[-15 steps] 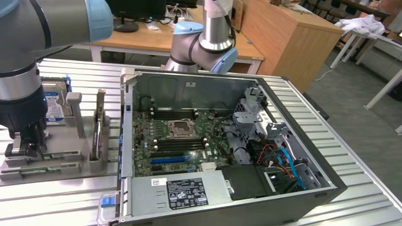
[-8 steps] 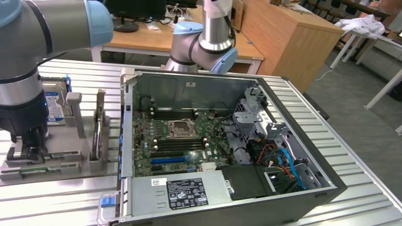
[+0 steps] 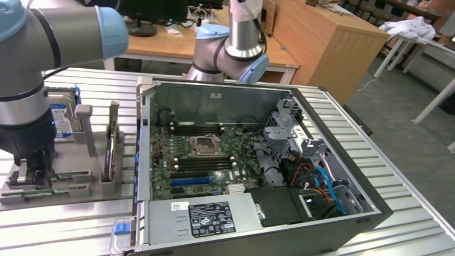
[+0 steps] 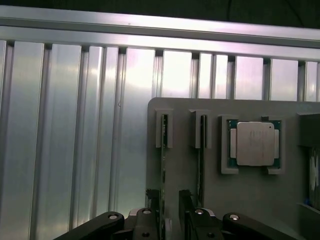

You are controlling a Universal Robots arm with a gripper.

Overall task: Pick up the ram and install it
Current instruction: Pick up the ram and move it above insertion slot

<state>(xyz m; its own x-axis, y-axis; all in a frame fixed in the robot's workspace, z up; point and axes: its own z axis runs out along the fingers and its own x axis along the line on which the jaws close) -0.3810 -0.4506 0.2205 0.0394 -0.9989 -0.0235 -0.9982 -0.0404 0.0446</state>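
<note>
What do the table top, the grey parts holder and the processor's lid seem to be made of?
Table top: bare metal, likely aluminium; ribbed, with bright streaky reflections.
Grey parts holder: probably plastic, matte; it shows no glare and has soft-edged slots.
Processor's lid: silvery metal, satin finish, with a dull even sheen.

The arm (image 3: 50, 32) bends over at the exterior view's left, wrist (image 3: 25, 106) pointing straight down, gripper (image 3: 32, 166) low, its 2 fingers (image 4: 184, 200) standing apart.
</note>
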